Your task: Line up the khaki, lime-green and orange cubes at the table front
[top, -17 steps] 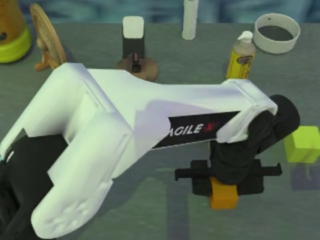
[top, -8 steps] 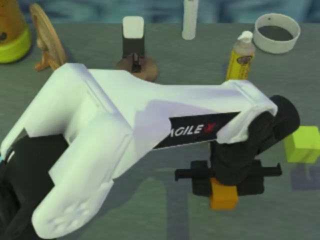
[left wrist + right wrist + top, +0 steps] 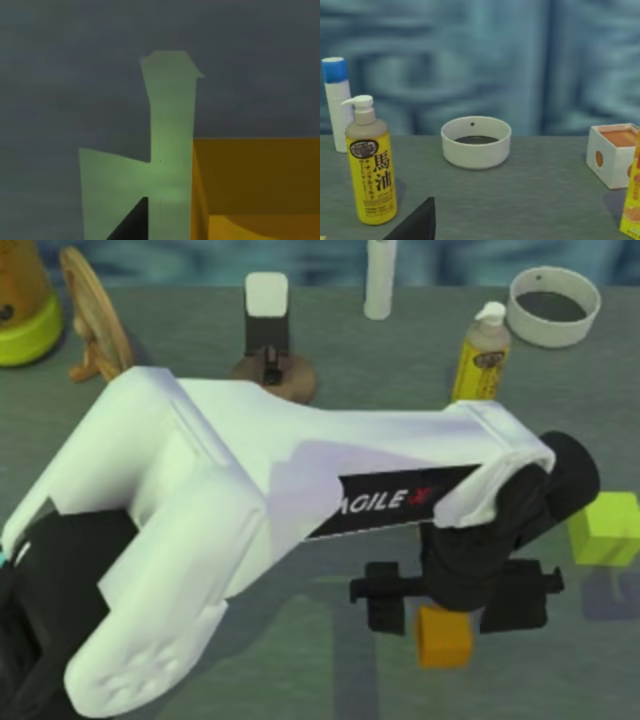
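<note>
The orange cube [image 3: 443, 636] rests on the table [image 3: 300, 660] near the front, right of centre. My left gripper [image 3: 455, 606] hangs over its far side, open, with one finger on each side and clear of it. In the left wrist view the orange cube [image 3: 255, 185] fills the corner beside one dark fingertip [image 3: 131, 225]. The lime-green cube [image 3: 607, 528] sits at the right edge, to the right of that gripper. The khaki cube is hidden. My right gripper [image 3: 460, 235] stays out of the top view, facing the back of the table.
A yellow pump bottle [image 3: 482, 352] and a white bowl [image 3: 553, 305] stand at the back right. Further left along the back are a white bottle [image 3: 380, 278], a dark stand on a round wooden base [image 3: 268, 340] and a wooden disc [image 3: 92, 325]. My left arm [image 3: 250, 500] covers the table's middle.
My left gripper's fingers have spread apart and let go of the orange cube, which now sits free on the table. The arm itself has hardly moved.
</note>
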Available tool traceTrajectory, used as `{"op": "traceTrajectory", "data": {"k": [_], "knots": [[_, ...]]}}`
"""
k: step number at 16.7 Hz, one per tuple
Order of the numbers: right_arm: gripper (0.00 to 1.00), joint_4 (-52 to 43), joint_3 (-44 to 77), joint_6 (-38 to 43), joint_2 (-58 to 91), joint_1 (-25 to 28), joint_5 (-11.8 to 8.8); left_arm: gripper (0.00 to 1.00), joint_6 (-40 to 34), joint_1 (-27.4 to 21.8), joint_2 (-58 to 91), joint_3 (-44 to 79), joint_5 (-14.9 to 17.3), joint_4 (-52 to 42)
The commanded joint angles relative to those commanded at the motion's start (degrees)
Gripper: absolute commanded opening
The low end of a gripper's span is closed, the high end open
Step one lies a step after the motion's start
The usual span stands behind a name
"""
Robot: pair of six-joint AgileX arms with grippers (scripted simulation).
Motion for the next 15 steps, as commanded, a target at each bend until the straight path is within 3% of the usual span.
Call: {"op": "traceTrajectory", "data": {"k": [9, 15], "knots": [[1.00, 0.00, 0.00, 0.00, 0.00, 0.00, 0.00, 1.00, 0.01, 0.07, -0.05, 0.20, -0.01, -0.21], [1.00, 0.00, 0.00, 0.00, 0.00, 0.00, 0.00, 1.00, -0.35, 0.67, -2.54, 7.87, -0.07, -11.00]]}}
